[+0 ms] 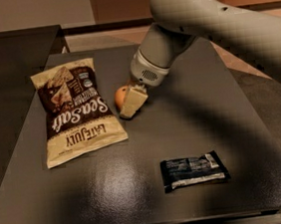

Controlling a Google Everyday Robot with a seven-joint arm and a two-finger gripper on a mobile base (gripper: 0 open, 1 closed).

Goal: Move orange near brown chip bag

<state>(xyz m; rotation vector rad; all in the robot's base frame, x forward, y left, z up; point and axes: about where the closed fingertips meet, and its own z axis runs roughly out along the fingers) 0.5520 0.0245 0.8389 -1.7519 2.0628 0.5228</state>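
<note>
The orange [121, 94] is a small round fruit in the middle of the dark table, just right of the brown chip bag [75, 111]. The bag is cream and dark brown with "Sea Salt" lettering and lies flat on the left part of the table. My gripper [126, 103] reaches down from the grey arm [205, 17] and is opening beside the orange. Its cream near finger [132, 104] covers the orange's right side and its tip is at the table top. The far finger is hidden.
A small black flat wrapper [193, 171] lies at the front right of the dark table [190, 108]. A second dark surface [9, 52] adjoins at the back left. The table's front edge runs along the bottom of the view.
</note>
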